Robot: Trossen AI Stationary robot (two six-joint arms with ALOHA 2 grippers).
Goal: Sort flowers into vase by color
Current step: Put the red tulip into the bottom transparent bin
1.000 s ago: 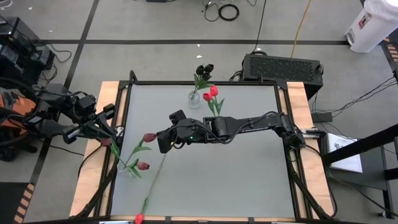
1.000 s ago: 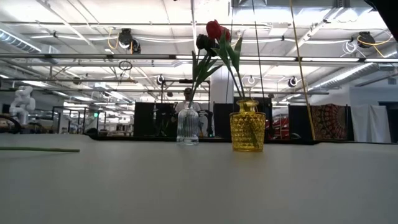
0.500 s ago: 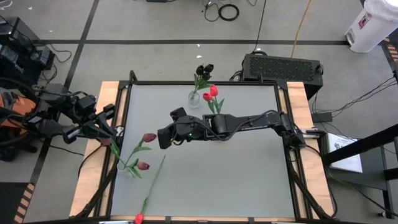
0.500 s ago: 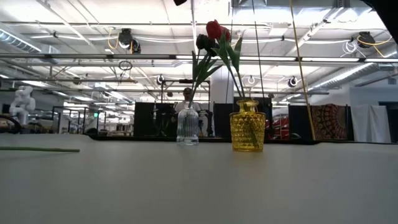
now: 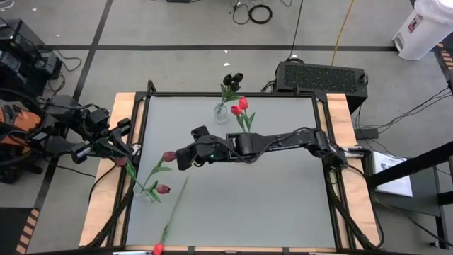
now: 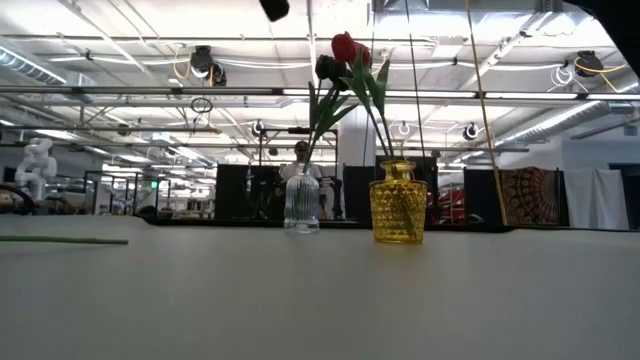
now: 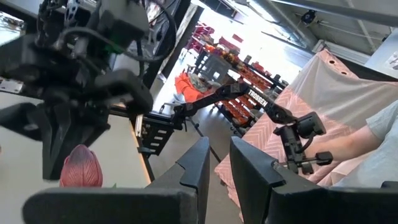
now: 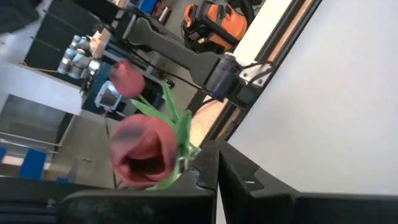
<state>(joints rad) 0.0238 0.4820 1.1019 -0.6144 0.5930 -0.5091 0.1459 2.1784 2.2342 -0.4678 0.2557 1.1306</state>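
Right gripper [image 5: 181, 160] shut and empty, raised over table [image 5: 283, 198] toward left-edge vase [image 5: 139, 190] holding 3 maroon heads, likely for colour matching. Left gripper [image 7: 216, 163] parked nearby, fingers slightly parted, empty. Red tulip [image 5: 158, 248] lying beyond.

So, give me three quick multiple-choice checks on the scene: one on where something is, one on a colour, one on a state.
1. Where is the loose flower?
A. In the clear vase
B. Flat on the table
C. In the right gripper

2. What colour is the vase holding the red tulips?
A. Yellow
B. Blue
C. White

3. How are the right gripper's fingers?
A. Wide open
B. Shut
C. Out of sight

Answers:
1 B: the loose flower lies on the table.
2 A: the red tulips stand in the yellow vase.
3 B: the right gripper shows its fingers together.
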